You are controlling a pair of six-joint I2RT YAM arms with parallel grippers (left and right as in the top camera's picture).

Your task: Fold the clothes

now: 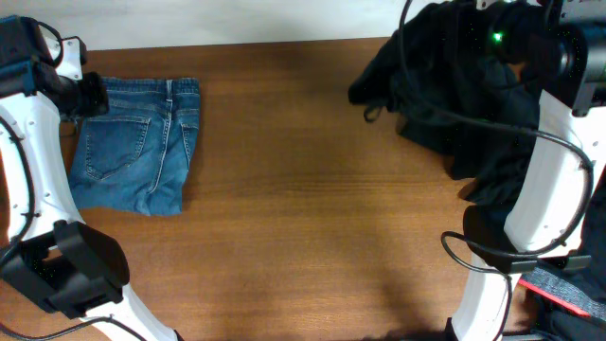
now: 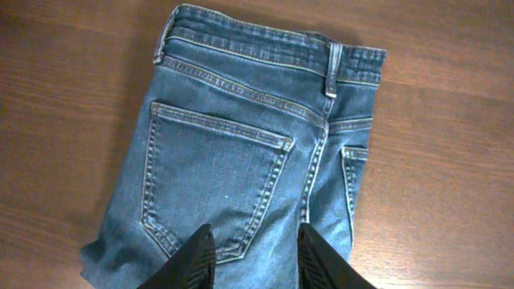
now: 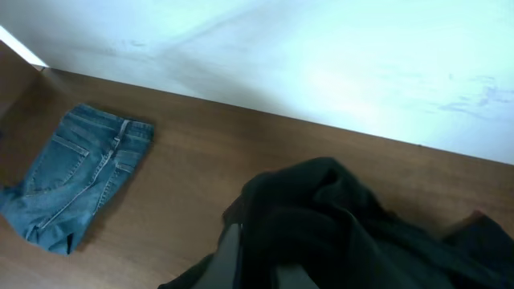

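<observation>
Reaching up the right side of the table (image 1: pixel 303 208), the right arm (image 1: pixel 544 189) ran its white link from the near edge to the far right corner, and its wrist end held part of the black garment (image 1: pixel 445 85) up! On the left, the left arm (image 1: pixel 24 161) rose from a dark base at the near left corner, curved along the table's left edge and bent inward at the far end, wrist over the jeans (image 1: pixel 137 142). Two arms, one on each side, well apart.

Clothes on the count: more than two, one black, one blue denim and more dark clothing at the right edge. The black one was the bigger, hanging loose from the raised right gripper at the far right. Part of it was bunched up at the right gripper (image 3: pixel 261 269), whose jaws were pinched together on the cloth, with fabric draped over the fingers (image 3: pixel 229 257) in the wrist view.

The jeans lay flat at the far left, folded into a tidy rectangle with the seat side up and the waistband (image 2: pixel 265 40) toward the far edge. One back pocket (image 2: pixel 217 177) showed in full, a second only in part, and one belt loop (image 2: pixel 333 68) sat at the centre seam. The left gripper (image 2: pixel 253 245) hung over that denim with its two dark fingers partly apart, gripping nothing. The tips did not touch the cloth. The jeans and the black garment were well apart, brown wood between them.
</observation>
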